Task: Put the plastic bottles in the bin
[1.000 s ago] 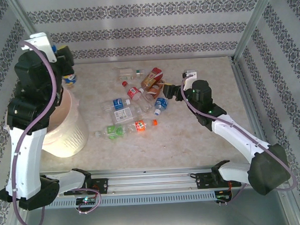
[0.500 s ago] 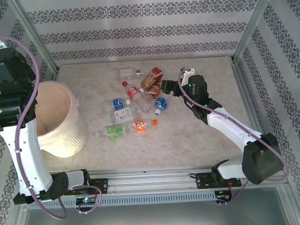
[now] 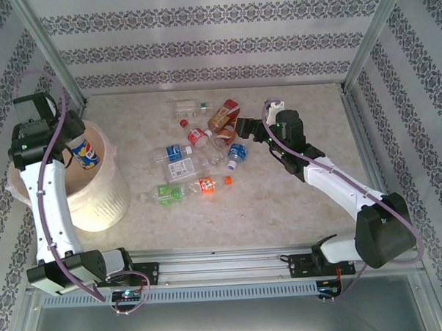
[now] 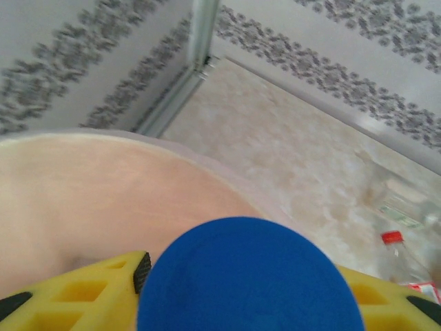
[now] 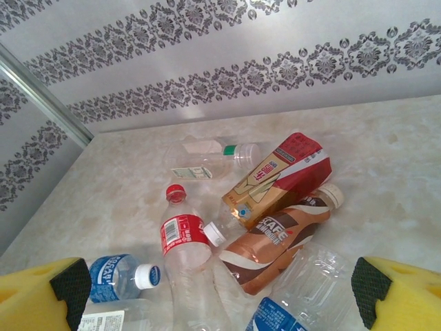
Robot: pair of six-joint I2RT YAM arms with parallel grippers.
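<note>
My left gripper is shut on a clear bottle with a blue cap and a blue label, held over the mouth of the cream bin. The bin's pinkish inside lies just below the cap. My right gripper hangs open over the right end of the pile, with nothing between its yellow fingers. Under it lie a brown coffee bottle, a red-labelled bottle, a blue-labelled bottle and a clear one with a green cap.
A red and gold carton rests on the brown bottle. More bottles lie mid-table: green-labelled, orange-labelled, white-labelled. Metal posts and patterned walls close the table in.
My left arm has swung from the bin's far rim, down and round, and now holds the blue-capped bottle over the bin's mouth. My right gripper has edged left toward the pile.
</note>
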